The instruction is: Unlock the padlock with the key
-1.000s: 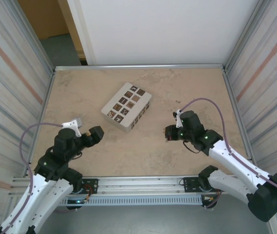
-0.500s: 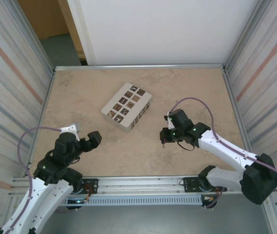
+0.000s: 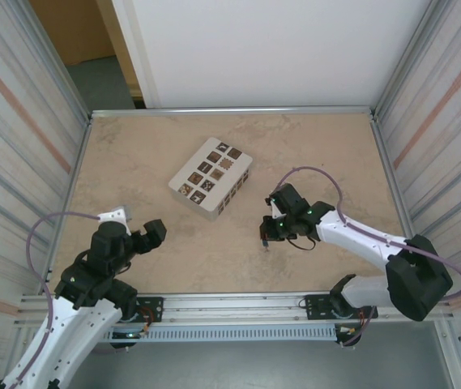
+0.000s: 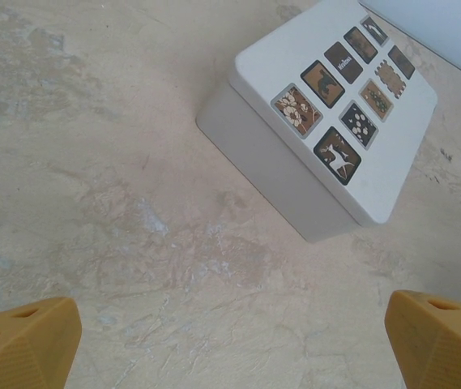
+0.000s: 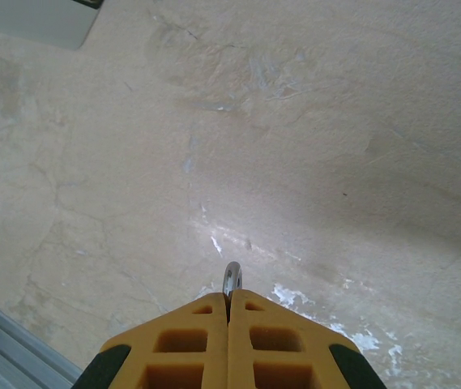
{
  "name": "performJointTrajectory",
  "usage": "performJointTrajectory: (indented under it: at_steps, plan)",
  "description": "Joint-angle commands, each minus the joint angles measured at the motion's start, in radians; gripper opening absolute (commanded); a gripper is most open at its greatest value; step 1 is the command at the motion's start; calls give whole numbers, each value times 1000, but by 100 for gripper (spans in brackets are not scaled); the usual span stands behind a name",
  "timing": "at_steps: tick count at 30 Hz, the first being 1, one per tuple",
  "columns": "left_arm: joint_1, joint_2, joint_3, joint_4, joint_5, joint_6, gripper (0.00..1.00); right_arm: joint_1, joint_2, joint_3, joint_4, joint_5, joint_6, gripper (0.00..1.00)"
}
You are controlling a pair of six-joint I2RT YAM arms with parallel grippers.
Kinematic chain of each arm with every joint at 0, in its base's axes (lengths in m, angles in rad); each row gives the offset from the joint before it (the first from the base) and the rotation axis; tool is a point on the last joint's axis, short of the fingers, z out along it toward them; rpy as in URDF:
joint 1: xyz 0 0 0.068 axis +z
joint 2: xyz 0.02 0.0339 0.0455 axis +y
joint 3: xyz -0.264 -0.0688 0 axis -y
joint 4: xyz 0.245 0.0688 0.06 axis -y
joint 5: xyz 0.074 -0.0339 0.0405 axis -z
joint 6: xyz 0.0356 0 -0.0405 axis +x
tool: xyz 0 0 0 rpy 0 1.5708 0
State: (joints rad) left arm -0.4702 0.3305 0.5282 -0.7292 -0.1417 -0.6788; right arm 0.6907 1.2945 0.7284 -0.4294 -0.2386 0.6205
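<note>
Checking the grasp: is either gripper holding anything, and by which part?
Right gripper is shut on a small metal loop, gripped by its hidden lower part; left gripper holds nothing.

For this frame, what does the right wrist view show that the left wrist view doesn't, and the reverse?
Right wrist: the right gripper shut on a small metal loop, perhaps the key's, plus a metal rail at lower left. Left wrist: the left gripper open, and the picture tiles on top of the white box. Both: the beige table and some of that box.
</note>
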Motion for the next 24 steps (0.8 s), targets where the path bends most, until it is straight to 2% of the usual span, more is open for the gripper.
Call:
performJointTrajectory:
  at_steps: [1,24]
  plan:
    - [7,-9,0,7,-30,21,97,11,39,15,22,-25,22,0]
    - [7,30,-26,57,-20,15,97,10,185,11,76,-54,13,0]
